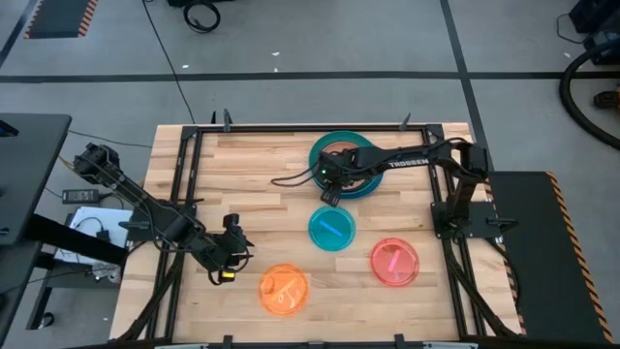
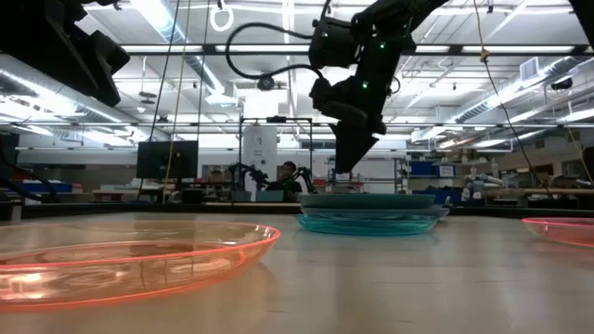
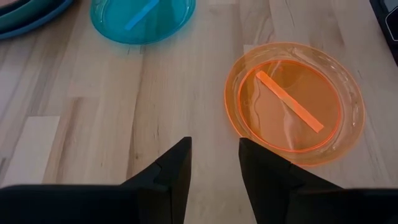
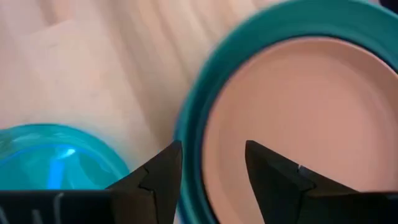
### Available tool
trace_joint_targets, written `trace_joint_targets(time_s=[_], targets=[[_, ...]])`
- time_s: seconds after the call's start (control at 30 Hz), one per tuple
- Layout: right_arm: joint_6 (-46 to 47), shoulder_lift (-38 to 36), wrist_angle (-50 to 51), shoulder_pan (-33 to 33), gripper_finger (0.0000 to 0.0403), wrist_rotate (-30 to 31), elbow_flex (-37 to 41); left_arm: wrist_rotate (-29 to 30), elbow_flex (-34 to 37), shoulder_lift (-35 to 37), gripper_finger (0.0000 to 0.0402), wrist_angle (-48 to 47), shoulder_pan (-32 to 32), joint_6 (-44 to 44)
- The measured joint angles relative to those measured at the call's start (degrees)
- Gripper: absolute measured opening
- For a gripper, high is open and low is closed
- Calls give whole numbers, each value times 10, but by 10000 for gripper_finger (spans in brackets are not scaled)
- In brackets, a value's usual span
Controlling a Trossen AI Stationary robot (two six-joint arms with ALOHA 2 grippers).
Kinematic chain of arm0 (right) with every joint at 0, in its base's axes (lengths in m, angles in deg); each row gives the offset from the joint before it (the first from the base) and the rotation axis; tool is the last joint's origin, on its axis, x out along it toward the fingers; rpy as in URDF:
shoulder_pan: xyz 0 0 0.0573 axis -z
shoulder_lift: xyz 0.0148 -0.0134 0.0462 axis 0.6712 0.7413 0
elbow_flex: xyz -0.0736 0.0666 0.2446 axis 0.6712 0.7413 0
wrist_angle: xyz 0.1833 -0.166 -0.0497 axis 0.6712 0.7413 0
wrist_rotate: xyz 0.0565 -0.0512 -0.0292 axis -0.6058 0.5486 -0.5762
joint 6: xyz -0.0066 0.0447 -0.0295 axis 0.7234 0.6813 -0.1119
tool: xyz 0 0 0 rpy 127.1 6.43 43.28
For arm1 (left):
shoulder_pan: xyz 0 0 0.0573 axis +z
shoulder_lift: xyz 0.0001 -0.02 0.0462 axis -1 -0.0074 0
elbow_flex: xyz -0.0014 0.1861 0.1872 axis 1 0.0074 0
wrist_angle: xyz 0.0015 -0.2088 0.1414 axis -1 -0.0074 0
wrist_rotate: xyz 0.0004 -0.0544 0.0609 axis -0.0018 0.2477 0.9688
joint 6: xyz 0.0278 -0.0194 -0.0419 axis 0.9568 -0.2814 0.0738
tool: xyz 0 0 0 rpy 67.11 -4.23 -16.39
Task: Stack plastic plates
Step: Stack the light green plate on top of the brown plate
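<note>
A stack of plates (image 1: 360,184) sits at the far middle of the table: teal rims with a peach-tan plate (image 4: 298,118) on top. My right gripper (image 1: 329,191) (image 4: 211,180) hovers open above the stack's near-left rim (image 4: 193,137), just clear of it in the low view (image 2: 348,162). The small cyan plate (image 1: 331,230) lies flat just nearer, the pink-red one (image 1: 395,261) to its right, the orange one (image 1: 284,290) by the near edge. My left gripper (image 1: 232,254) (image 3: 214,168) waits open above bare wood, left of the orange plate (image 3: 295,102).
A black frame (image 1: 184,194) borders the wooden table. A black cable (image 1: 291,177) loops from the right arm over the far middle. Bare wood lies on the table's left half. A person sits far off in the room (image 2: 290,176).
</note>
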Motion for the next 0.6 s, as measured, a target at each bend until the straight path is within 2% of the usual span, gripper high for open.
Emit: trace_joint_targets(time_s=[0.37, 0.6], targets=[[-33, 0, -13, -70, 185, -3, 0, 1, 0, 0, 141, -3, 10, 5], [-34, -1, 11, -130, 185, 1, 0, 1, 0, 0, 141, -3, 29, -29]])
